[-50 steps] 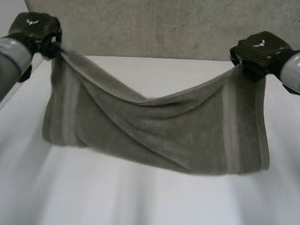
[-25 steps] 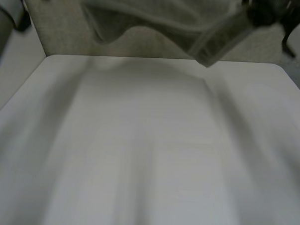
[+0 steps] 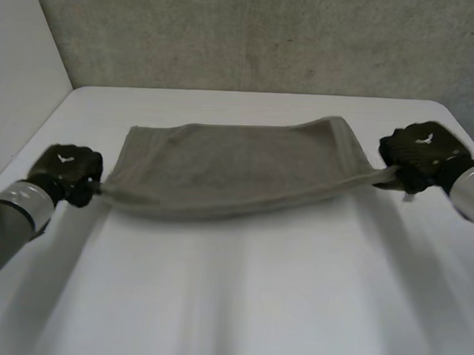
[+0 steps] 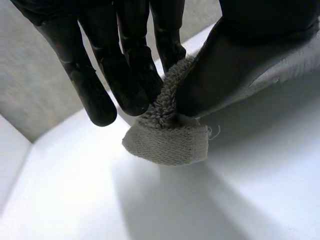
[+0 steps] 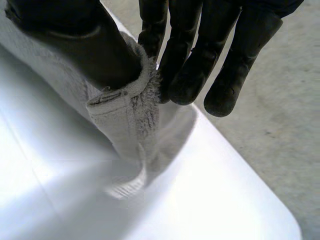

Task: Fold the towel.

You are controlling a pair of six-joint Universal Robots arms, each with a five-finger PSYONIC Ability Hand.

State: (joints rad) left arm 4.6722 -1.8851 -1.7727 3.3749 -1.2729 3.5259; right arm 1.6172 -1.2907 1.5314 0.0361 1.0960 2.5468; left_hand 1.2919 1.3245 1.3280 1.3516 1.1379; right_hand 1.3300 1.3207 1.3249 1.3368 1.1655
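Grey-olive terry towel (image 3: 237, 166), looped pile w/ a flat hemmed band, prob. doubled over, though that's hard to confirm. It's pulled taut across the far half of the smooth white table (image 3: 239, 303). Left hand (image 3: 64, 168) pinches a corner nr the left edge, thumb against fingers (image 4: 125, 75). Right hand (image 3: 417, 150) pinches likewise nr the right edge. Bare tabletop runs from towel to near edge.

The grey-green towel (image 3: 237, 166) lies stretched wide across the table's far half (near corners pulled taut).
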